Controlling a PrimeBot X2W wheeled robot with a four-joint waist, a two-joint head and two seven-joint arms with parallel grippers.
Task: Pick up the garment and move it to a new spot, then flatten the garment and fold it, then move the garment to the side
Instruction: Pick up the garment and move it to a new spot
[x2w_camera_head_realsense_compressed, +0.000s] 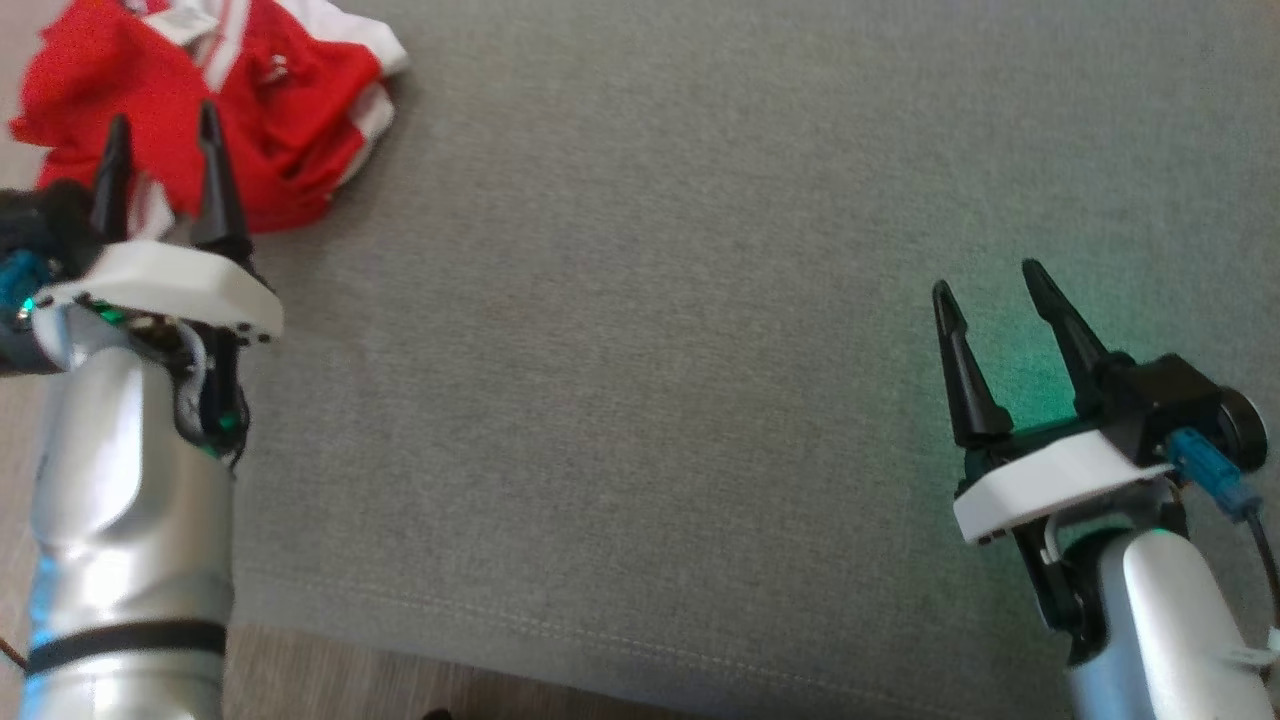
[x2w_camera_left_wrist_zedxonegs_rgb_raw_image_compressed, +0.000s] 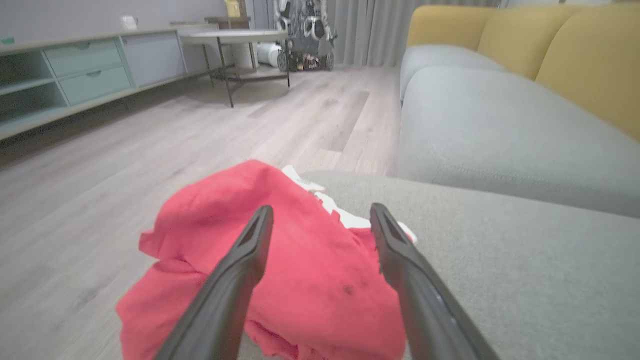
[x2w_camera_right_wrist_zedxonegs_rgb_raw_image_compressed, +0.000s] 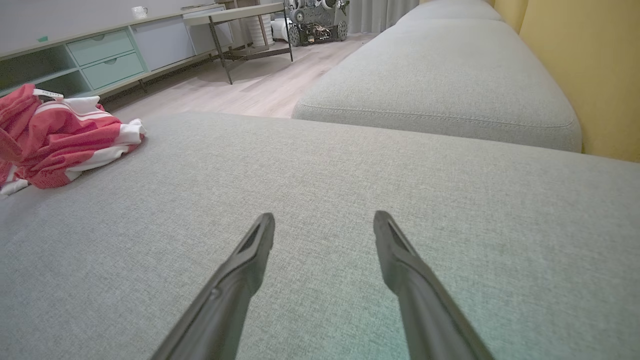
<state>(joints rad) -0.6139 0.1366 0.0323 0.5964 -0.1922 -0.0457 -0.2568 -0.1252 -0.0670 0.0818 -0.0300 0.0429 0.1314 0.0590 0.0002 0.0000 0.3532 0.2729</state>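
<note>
The garment (x2w_camera_head_realsense_compressed: 270, 130) at the upper left of my head view was red with white stripes. The cushion (x2w_camera_head_realsense_compressed: 700, 350) beneath was plain grey, the backrest (x2w_camera_left_wrist_zedxonegs_rgb_raw_image_compressed: 575, 65) mustard yellow, and my fingers (x2w_camera_head_realsense_compressed: 218, 180) were black.

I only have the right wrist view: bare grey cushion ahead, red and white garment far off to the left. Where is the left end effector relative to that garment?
Observer: The left end effector is right at the garment, its tips over the near edge in the head view.
Operator: Has it gripped any cloth?
Observer: No; in the left wrist view its fingers stand wide apart, red cloth showing between them, nothing pinched.
Operator: Is the garment fully on the cushion?
Observer: It seems not; the left wrist view shows its outer part draping past the corner of the cushion, over the wooden floor.
</note>
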